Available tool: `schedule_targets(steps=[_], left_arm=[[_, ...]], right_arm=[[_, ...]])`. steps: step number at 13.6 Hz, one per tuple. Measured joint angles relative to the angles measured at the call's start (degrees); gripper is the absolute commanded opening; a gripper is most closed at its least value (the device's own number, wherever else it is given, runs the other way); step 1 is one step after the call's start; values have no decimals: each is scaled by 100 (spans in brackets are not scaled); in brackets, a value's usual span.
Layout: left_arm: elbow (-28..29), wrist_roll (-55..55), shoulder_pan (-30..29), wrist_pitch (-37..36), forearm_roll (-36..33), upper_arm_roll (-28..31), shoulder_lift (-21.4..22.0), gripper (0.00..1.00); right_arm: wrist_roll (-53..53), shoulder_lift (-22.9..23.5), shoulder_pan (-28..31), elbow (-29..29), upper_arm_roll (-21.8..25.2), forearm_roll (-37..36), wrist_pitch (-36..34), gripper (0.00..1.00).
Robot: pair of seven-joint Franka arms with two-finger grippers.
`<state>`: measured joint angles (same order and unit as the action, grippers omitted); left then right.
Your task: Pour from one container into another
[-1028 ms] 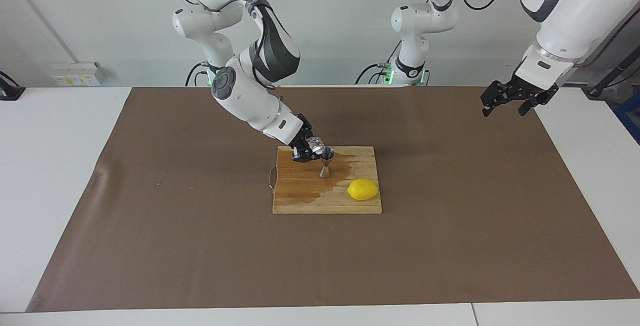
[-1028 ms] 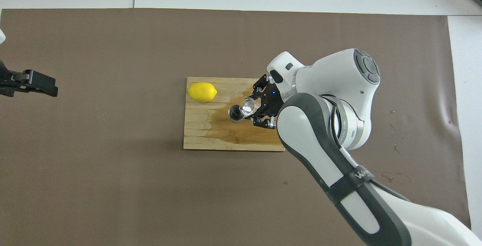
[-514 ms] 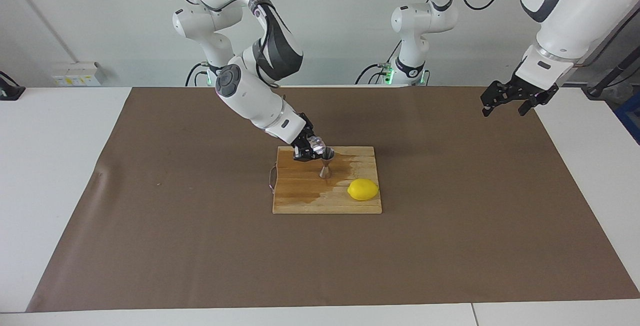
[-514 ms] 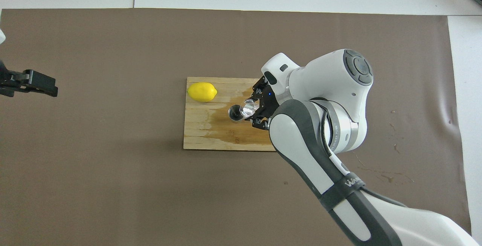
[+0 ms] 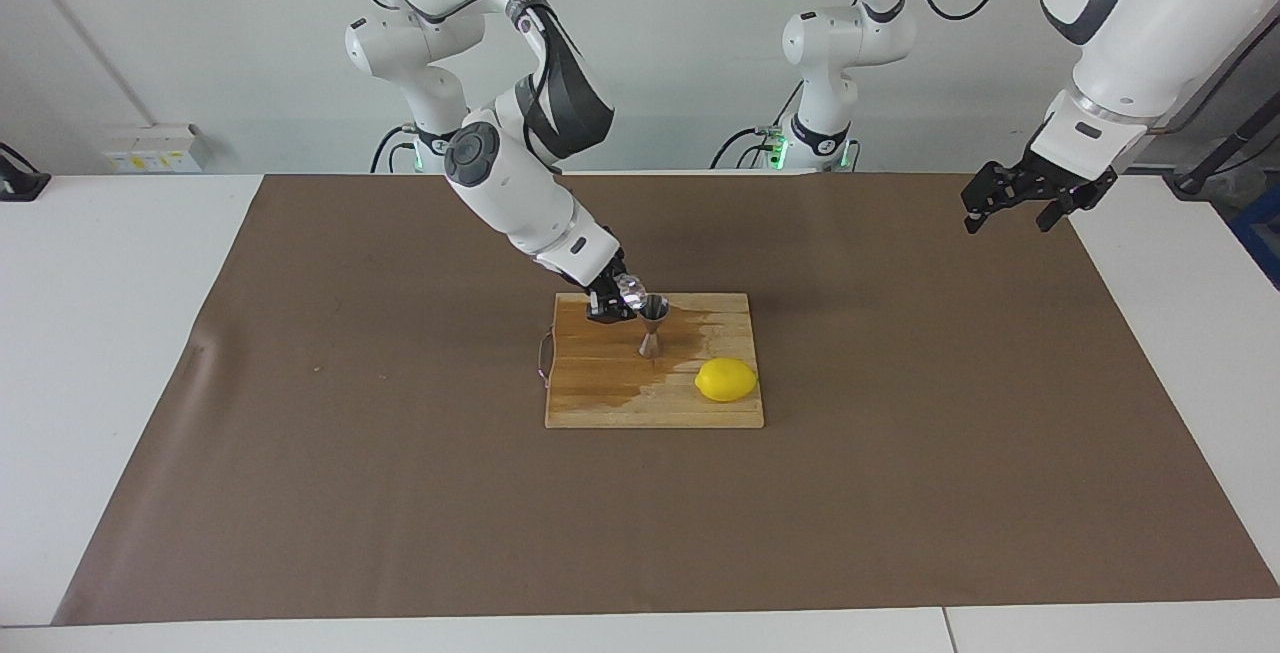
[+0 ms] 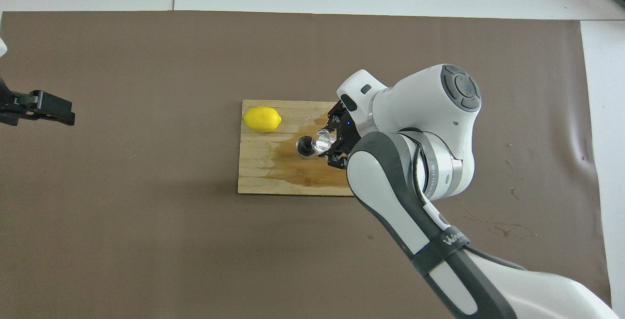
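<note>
The steel hourglass jigger (image 5: 652,325) (image 6: 305,147) stands upright on the wooden cutting board (image 5: 610,403) (image 6: 263,177). My right gripper (image 5: 618,295) (image 6: 331,142) is shut on the tiny clear faceted glass cup (image 5: 630,286) (image 6: 322,140). It holds the cup tipped over, with the cup's mouth at the jigger's upper rim. My left gripper (image 5: 1008,209) (image 6: 41,109) waits open in the air over the brown mat, toward the left arm's end of the table.
A yellow lemon (image 5: 726,379) (image 6: 262,118) lies on the board, farther from the robots than the jigger. A dark wet patch (image 5: 600,388) spreads over the board around the jigger. A brown mat (image 5: 400,493) covers the table.
The right arm's elbow and forearm have swung upward and toward the board, tipping the cup more steeply at the jigger's rim. The left arm has not moved.
</note>
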<state>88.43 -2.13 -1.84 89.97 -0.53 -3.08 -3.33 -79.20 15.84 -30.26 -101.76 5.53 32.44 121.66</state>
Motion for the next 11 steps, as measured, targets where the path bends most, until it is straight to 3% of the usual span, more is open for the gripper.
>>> schedule_targets(steps=[11], left_arm=[[0,0,0,0,0,0,0,100]], right_arm=[[537,-3,-125,300,-2,-546,-273,5]])
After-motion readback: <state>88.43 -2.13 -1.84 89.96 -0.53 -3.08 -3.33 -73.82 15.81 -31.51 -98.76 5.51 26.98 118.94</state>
